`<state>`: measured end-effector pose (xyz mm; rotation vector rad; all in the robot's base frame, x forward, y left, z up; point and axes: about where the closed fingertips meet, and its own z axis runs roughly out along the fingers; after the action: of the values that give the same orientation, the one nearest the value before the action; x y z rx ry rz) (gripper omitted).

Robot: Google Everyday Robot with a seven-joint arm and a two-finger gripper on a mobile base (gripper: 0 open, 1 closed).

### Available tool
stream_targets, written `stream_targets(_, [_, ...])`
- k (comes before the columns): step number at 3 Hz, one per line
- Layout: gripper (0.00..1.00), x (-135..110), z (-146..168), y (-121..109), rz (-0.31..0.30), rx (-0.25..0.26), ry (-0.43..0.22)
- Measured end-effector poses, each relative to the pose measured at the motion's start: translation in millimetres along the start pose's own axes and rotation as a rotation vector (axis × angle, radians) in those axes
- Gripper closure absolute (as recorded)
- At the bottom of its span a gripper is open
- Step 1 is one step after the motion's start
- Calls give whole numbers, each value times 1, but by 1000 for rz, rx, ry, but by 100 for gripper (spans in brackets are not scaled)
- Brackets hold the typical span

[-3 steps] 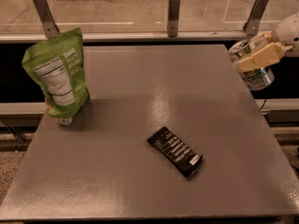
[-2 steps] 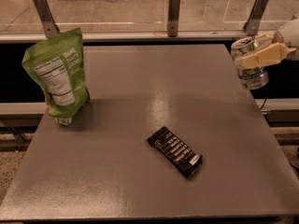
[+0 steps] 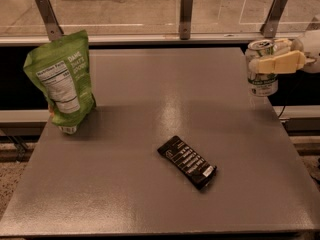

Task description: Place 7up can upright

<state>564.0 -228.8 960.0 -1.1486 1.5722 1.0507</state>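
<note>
Nearest, the grey table [image 3: 125,204] lies bare along its front edge; a little further in, right of the middle, a flat black bar [image 3: 187,162] lies slantwise, its right end toward the front and its left end toward the back; further back on the left side a green pouch [image 3: 60,81] stands upright with its white label facing forward, leaning slightly, well apart from the bar; across the table, at the far right edge, the can [image 3: 261,76] stands upright, silver top up and green marks on its side; its base is right at the table's edge, and whether it rests there or hangs just above cannot be told; the gripper [image 3: 262,55] reaches in from the right and pinches the can high on its body, one cream finger [image 3: 280,62] lying across the front and the other behind the rim; beyond the table three slanted metal posts [image 3: 185,14] stand along a rail, with pale floor behind them.
</note>
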Motion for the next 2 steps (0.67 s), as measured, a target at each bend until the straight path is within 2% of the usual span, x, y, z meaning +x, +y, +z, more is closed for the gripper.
stream_targets(1, [100, 0, 12, 6, -35, 12, -31])
stream_targets(2, [100, 9, 31, 12, -37, -5, -83])
